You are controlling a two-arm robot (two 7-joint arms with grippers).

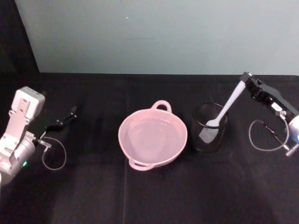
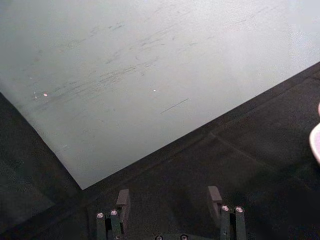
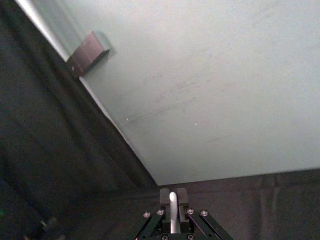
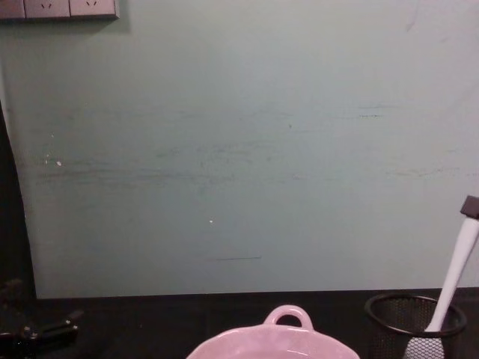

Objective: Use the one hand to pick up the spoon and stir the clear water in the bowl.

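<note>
The pale pink bowl (image 1: 135,149) with clear water sits at the table's middle, and its loop handle (image 4: 288,314) faces the back wall. Right of it, the white spoon (image 1: 229,105) leans in a black wire-mesh cup (image 1: 210,140), paddle head down inside. My right gripper (image 1: 244,78) is shut on the top end of the spoon's handle (image 3: 172,212), up and to the right of the cup. The spoon (image 4: 456,273) slants out of the cup (image 4: 415,325) toward the gripper. My left gripper (image 1: 70,114) rests open at the far left, its fingers (image 2: 122,200) apart over bare cloth.
A black cloth covers the table (image 1: 149,196), with a pale green wall (image 1: 159,32) behind. Grey cable loops hang by each wrist, one on the left (image 1: 53,158) and one on the right (image 1: 264,137). The bowl's rim (image 2: 316,140) shows in the left wrist view.
</note>
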